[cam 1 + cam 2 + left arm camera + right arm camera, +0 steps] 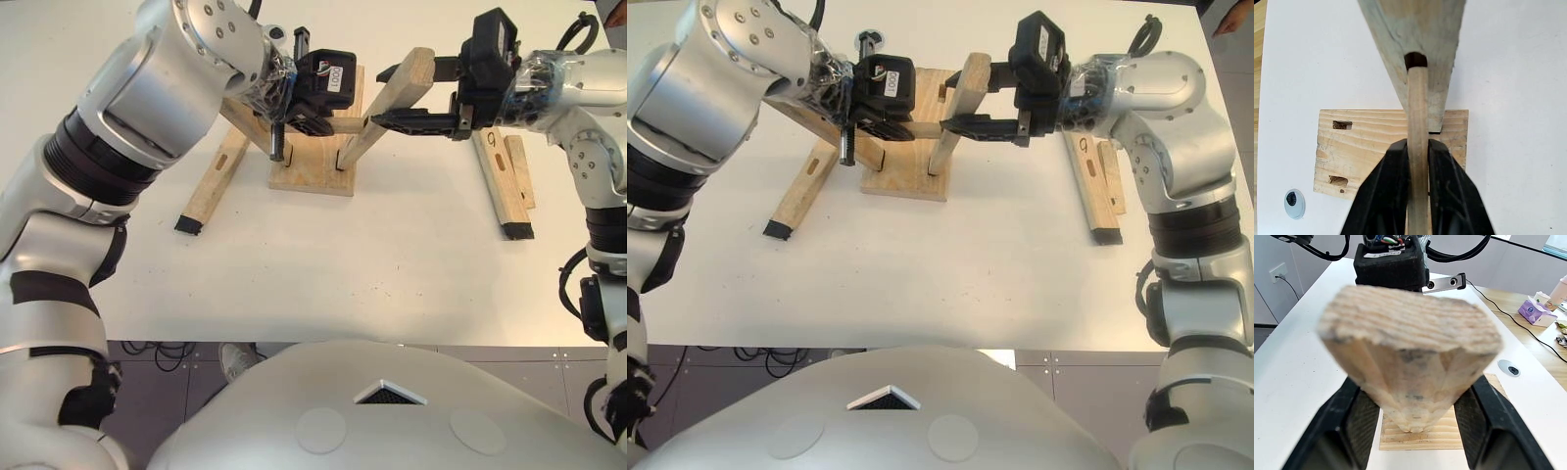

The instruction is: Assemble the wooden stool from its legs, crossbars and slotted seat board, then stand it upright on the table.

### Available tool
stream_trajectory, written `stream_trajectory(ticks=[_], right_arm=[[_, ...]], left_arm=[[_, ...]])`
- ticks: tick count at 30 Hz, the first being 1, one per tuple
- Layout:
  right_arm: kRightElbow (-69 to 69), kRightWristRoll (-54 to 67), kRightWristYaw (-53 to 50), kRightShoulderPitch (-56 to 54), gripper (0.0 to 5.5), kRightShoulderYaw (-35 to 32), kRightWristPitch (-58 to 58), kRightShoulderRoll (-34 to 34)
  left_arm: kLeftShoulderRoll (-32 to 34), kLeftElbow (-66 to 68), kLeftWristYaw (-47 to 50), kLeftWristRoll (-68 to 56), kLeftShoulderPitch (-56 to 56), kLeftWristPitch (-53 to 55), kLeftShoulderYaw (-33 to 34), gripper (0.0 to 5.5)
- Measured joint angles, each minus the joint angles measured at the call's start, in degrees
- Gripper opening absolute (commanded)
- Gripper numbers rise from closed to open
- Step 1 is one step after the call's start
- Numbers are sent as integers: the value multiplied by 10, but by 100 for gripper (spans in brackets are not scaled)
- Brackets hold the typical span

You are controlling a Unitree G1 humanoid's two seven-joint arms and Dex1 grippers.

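Note:
My right gripper [402, 96] is shut on a wooden leg [364, 135] that stands tilted, its lower end on the slotted seat board [312, 168] lying flat on the table. My left gripper [1418, 152] is shut on a flat-sided crossbar [1418, 107], and the crossbar's tip is just at the hole in the leg's [1442, 54] side. In the right wrist view the leg [1410, 357] shows end-on between the fingers [1354, 423], with the left gripper [1392, 264] behind it. Empty slots [1342, 125] show in the seat board [1371, 147].
One loose leg [214, 181] lies left of the seat board, and another piece [808, 111] is partly hidden under my left arm. Two more wooden pieces [505, 186] lie at the right. A round grommet [1294, 203] sits in the table beyond the board.

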Motion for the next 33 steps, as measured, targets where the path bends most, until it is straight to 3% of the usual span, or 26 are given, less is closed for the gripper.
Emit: stream_trajectory(ticks=[33], right_arm=[[-73, -68, -10, -54, 203, 24, 118, 22]], left_arm=[[-11, 7, -31, -2, 6, 51, 28, 38]])
